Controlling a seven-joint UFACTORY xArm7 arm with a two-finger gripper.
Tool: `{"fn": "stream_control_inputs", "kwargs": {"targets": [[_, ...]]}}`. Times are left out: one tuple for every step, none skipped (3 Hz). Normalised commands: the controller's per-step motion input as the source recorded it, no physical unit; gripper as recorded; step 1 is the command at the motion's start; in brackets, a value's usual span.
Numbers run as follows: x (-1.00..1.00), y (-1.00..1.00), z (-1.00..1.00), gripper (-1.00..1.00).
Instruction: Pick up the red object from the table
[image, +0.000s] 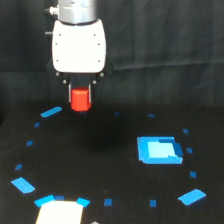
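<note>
The red object (80, 99) is a small stubby red-orange block held between the fingers of my gripper (80, 96), which is shut on it. It hangs clear above the black table (100, 160), toward the exterior view's upper left. The white gripper body (79, 45) sits right above it, and the thin dark fingers (70, 93) flank the block's sides. The block's lower half shows below the fingers.
A bright blue rectangle (159, 149) lies on the exterior view's right. Small blue tape marks ring the table, such as one at the left (51, 112) and one at the lower right (191, 196). A white shape (59, 212) sits at the bottom edge. A black curtain hangs behind.
</note>
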Motion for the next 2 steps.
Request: {"fn": "stream_control_inputs", "kwargs": {"targets": [[-0.35, 0.49, 0.12, -0.84], [0.15, 0.26, -0.18, -1.0]]}}
